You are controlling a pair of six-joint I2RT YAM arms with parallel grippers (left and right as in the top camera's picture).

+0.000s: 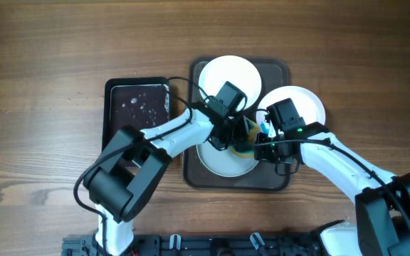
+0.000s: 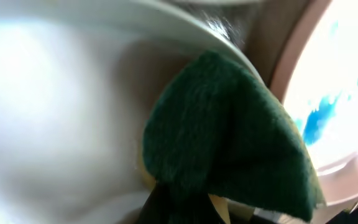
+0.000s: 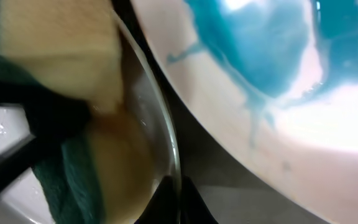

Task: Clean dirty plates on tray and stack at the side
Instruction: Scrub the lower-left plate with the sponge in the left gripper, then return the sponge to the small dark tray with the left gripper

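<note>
The dark brown tray holds a clean-looking white plate at the back and another plate at the front. A third plate with blue smears lies over the tray's right rim. My left gripper is shut on a green and yellow sponge, pressed onto the front plate. My right gripper is shut on that plate's right rim, beside the sponge. The smeared plate lies just beyond.
A smaller black tray with water drops sits left of the brown tray, partly under my left arm. Bare wooden table surrounds both trays. The two arms crowd the tray's middle.
</note>
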